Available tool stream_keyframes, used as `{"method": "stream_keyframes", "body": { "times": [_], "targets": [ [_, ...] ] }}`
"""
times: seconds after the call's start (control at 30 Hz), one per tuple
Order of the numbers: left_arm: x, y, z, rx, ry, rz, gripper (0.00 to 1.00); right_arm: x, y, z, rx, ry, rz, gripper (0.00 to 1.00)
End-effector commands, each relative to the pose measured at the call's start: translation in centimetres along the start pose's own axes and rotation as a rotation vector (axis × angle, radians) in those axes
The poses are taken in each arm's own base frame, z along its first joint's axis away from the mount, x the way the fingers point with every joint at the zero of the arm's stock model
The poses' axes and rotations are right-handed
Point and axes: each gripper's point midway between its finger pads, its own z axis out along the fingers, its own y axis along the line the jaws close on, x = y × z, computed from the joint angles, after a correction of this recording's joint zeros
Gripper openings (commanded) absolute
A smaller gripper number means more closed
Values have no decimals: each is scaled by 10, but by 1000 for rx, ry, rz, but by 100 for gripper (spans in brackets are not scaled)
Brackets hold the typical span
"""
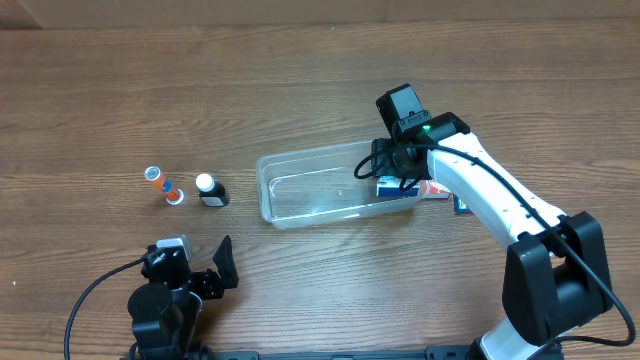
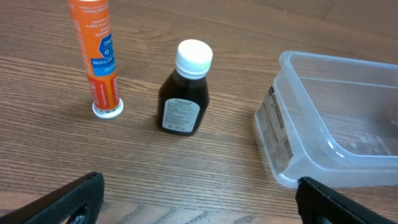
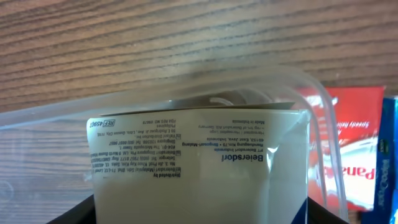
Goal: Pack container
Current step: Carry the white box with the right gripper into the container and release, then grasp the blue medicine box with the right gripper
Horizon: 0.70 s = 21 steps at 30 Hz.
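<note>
The clear plastic container (image 1: 310, 197) lies at the table's middle; it also shows in the left wrist view (image 2: 323, 112) and the right wrist view (image 3: 186, 93). My right gripper (image 1: 398, 178) is at the container's right end, shut on a white box with small printed text (image 3: 199, 155), with its fingers (image 3: 205, 214) on either side of the box. The box (image 1: 390, 187) sits low inside the container's right end. My left gripper (image 1: 212, 275) is open and empty near the front left, its jaws (image 2: 199, 199) apart over bare wood.
An orange tube (image 1: 163, 185) (image 2: 96, 56) and a dark bottle with a white cap (image 1: 210, 190) (image 2: 185, 90) stand left of the container. A red pack (image 1: 437, 189) (image 3: 354, 149) and a blue item (image 1: 462, 205) lie just outside its right end.
</note>
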Motion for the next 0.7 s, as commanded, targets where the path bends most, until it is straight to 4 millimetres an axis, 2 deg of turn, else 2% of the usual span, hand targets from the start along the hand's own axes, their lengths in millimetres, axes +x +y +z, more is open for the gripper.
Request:
{"method": "stream_keyframes", "body": {
  "times": [0.0,0.03,0.1,0.2,0.23,0.27,0.33,0.43,0.47,0.53,0.67],
  "targets": [
    [0,0,0,-2,-8,-11,100,-5,-4,0,23,-21,-71,67],
    [0,0,0,-2,-8,-11,100,-5,-4,0,21,-21,-95,67],
    [0,0,0,-2,-8,-11,100,-5,-4,0,22,-20,-124,75],
    [0,0,0,-2,-8,-11,100,-6,-3,-1,16,-23,-123,80],
    [0,0,0,-2,-8,-11,100,-10,-2,-5,13,-34,-123,87],
    [0,0,0,-2,-8,-11,100,-18,1,-12,6,-54,-120,88],
    [0,0,0,-2,-8,-11,100,-46,8,-39,-23,-139,-105,88],
    [0,0,0,-2,-8,-11,100,-73,1,-72,-24,-211,-71,89],
    [0,0,0,-2,-8,-11,100,-74,-7,-78,-12,-198,-55,89],
    [0,0,0,-2,-8,-11,100,-65,-33,-77,26,-135,-3,89],
    [0,0,0,-2,-8,-11,100,-50,-118,-73,86,-12,262,93]
  ]
}}
